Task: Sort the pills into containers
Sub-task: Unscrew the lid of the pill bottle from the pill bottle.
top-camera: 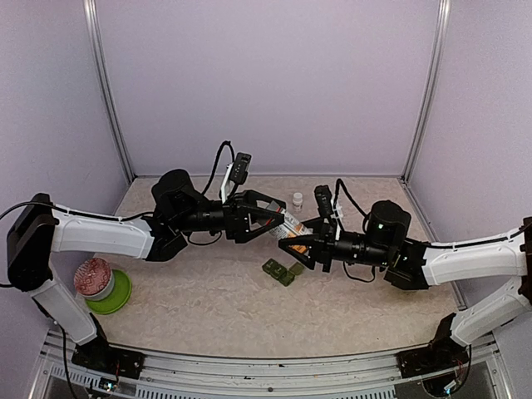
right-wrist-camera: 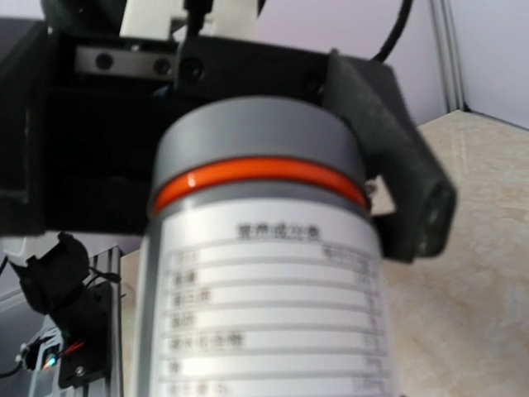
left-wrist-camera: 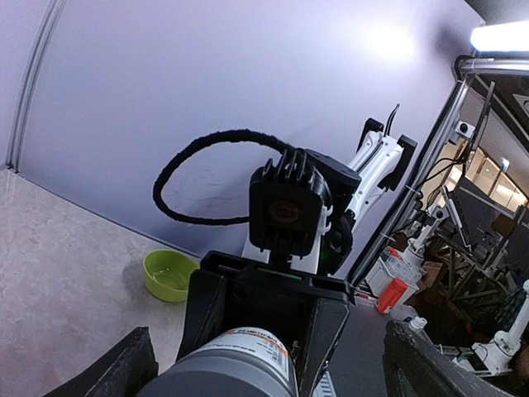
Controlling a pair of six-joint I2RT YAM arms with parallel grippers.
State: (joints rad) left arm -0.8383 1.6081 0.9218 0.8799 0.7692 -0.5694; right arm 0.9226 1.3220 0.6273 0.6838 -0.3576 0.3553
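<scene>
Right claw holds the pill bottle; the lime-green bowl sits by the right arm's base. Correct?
No: the left wrist view shows the lime-green bowl out beyond the right claw, not by the right arm's base. The right claw does hold the pill bottle.

A pill bottle [right-wrist-camera: 264,281] fills the middle of your view: grey cap, an orange ring beneath it, and a white label with rows of print too soft to read. The left claw [right-wrist-camera: 240,186] stands spread around the cap, with one black finger [right-wrist-camera: 401,165] just to its right. Beige tabletop [right-wrist-camera: 479,273] shows on the right and lilac wall [right-wrist-camera: 331,21] above.
</scene>
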